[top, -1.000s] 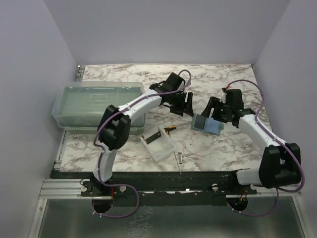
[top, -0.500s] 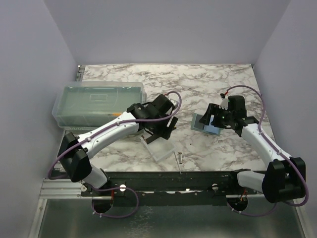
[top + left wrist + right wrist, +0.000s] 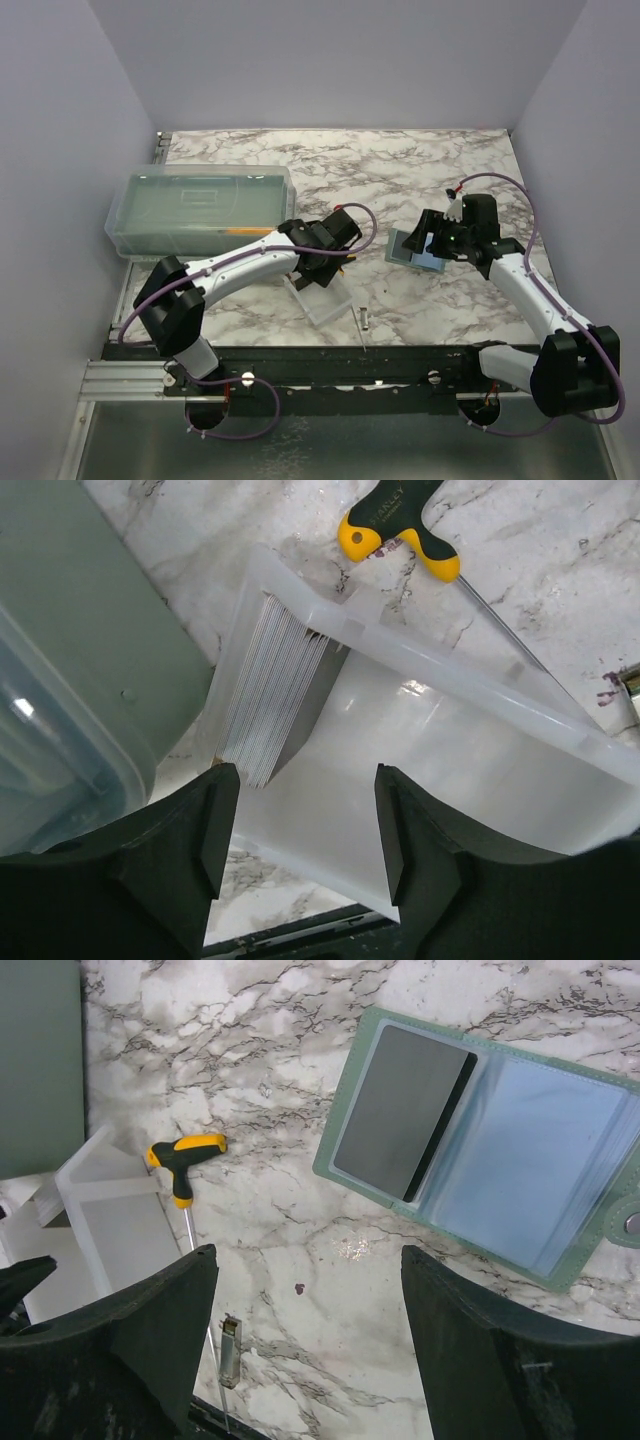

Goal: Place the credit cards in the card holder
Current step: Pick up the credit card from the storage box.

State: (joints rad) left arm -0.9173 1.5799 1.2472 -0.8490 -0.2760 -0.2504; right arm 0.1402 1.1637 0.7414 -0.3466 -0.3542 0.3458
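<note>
Open left pincer point(image 3: 305, 825) above credit cards point(image 3: 275, 695) standing on edge at ten o'clock in the tray point(image 3: 450, 675): light, stiff, slippery, probably best pinched across exposed top edges.

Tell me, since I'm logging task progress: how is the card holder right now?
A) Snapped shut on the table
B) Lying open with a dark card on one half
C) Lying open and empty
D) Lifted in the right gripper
B: the card holder lies unfolded on the marble table, with a dark card on one half.
</note>
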